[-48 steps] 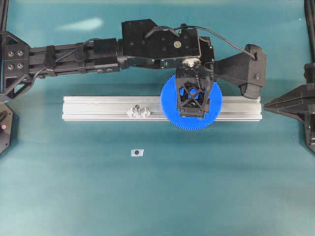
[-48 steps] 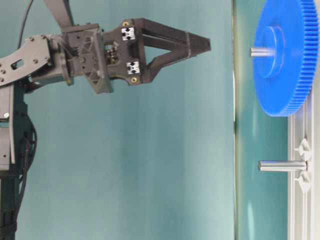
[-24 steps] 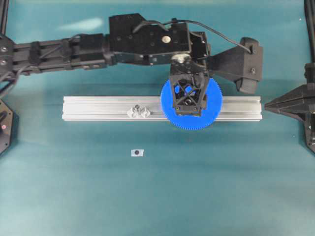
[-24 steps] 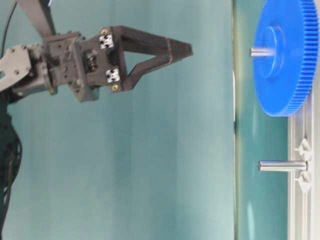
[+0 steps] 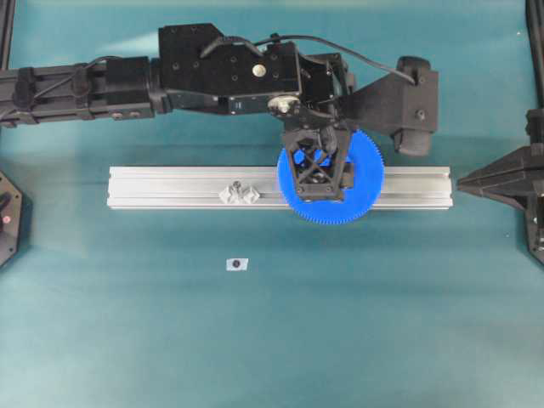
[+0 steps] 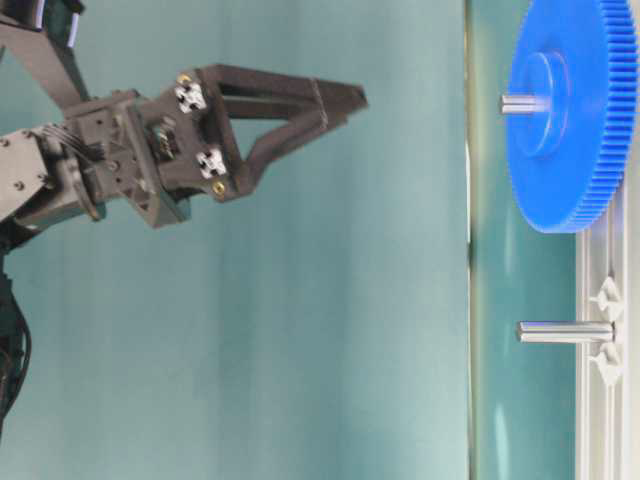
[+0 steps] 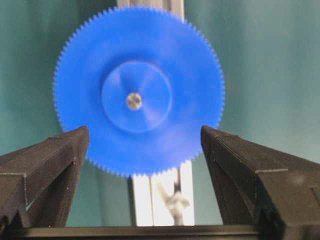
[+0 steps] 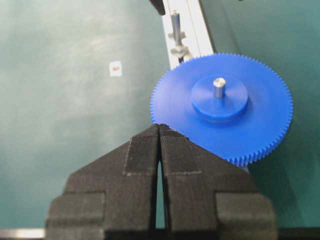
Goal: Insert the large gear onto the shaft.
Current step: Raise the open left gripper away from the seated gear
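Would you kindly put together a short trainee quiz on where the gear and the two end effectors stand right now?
1. True or false: the blue gear sits on a metal pin that pokes through its hub.
2. The left end effector is: A) shut on the gear, B) open, above the gear, C) out of view.
3. Fill in: the right end effector has its jaws ____.

Key: 1 true; 2 B; 3 shut.
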`<state>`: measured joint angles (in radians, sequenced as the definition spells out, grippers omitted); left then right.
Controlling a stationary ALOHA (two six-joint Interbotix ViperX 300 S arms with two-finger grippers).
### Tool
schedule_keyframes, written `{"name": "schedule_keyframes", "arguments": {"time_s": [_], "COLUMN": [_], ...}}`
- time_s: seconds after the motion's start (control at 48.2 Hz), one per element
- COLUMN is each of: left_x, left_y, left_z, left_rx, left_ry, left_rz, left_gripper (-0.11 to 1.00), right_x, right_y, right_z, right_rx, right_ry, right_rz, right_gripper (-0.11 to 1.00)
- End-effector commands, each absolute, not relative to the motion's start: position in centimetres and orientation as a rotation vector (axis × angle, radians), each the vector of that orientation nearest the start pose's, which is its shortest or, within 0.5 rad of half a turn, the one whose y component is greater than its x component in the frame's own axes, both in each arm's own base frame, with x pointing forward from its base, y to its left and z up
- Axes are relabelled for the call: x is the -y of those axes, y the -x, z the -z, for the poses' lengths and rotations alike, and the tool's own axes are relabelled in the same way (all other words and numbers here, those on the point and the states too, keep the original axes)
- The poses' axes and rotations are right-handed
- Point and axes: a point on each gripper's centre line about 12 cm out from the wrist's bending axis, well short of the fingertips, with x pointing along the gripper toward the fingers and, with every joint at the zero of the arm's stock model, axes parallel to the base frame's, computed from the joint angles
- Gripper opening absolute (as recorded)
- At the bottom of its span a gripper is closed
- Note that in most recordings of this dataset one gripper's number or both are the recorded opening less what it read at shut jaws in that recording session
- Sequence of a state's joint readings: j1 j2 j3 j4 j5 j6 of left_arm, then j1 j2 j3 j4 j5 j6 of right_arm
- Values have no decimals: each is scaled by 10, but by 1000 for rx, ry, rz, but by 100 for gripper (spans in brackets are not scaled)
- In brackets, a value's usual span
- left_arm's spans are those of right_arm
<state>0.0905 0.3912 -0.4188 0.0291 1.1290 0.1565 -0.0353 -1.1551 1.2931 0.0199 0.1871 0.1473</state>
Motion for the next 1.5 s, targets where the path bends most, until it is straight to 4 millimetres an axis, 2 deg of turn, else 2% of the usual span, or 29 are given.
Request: {"name": "schedule_keyframes", "arguments": {"time_s": [0.0, 0.27, 0.478, 0.664, 1.474], "left_x": [-47, -46, -44, -40, -37], "left_y": [-517, -513, -511, -509, -513], "left_z": [-310, -297, -298, -286, -276], "left_rx": [-1028, -1026, -944, -973, -990], "left_ry": [-116, -73, -38, -27, -25], "left_rz": [-18, -39, -60, -59, -55], "left_gripper": [86, 86, 86, 86, 86], "right_x": [5, 5, 5, 5, 7], "right_y": [-160, -160, -159, -159, -159], "right_z": [-227, -225, -224, -224, -224], "right_rx": [-314, -340, -346, -344, -343], "right_ry": [-182, -183, -183, -183, -185], "right_rz": [60, 63, 62, 63, 75], "right_gripper": [3, 3, 3, 3, 3]}}
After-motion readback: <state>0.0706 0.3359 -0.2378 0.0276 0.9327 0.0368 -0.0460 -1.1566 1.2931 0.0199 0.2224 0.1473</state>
